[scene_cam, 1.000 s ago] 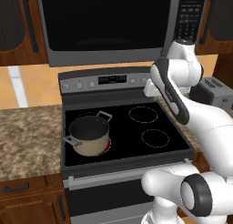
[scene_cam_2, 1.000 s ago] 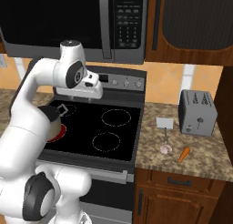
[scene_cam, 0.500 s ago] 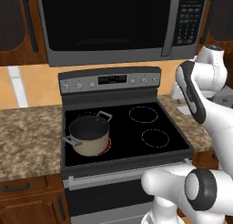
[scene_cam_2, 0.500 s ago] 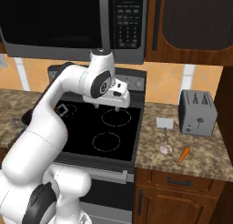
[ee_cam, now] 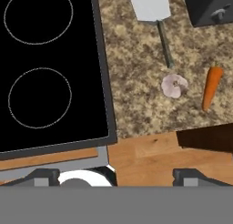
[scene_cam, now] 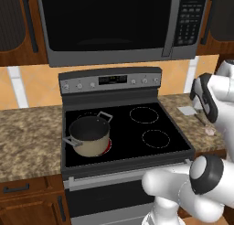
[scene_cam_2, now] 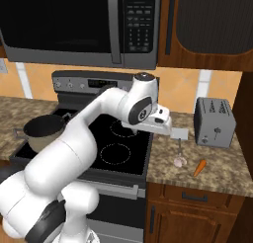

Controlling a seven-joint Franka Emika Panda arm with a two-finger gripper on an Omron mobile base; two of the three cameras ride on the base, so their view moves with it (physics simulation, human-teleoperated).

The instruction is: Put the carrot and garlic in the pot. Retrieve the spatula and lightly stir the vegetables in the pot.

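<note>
Step 1, reach: two-finger gripper (ee_cam: 116, 175) spread, empty, above granite counter (ee_cam: 136, 59) front edge. Nxt: drop onto small orange tapered carrot (ee_cam: 211, 87) beside pale garlic lump (ee_cam: 174, 85); tan pot (scene_cam: 89, 136) empty.

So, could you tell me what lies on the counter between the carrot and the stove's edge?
In the hand view, the garlic lies between the carrot and the stove, beside the tip of the spatula handle; otherwise only bare granite counter.

Black microwave (scene_cam: 123, 25) above stove (scene_cam: 123, 128); granite counter (scene_cam_2: 207, 173); dark wood cabinets (scene_cam_2: 197, 217); orange backsplash (scene_cam: 36, 89).
</note>
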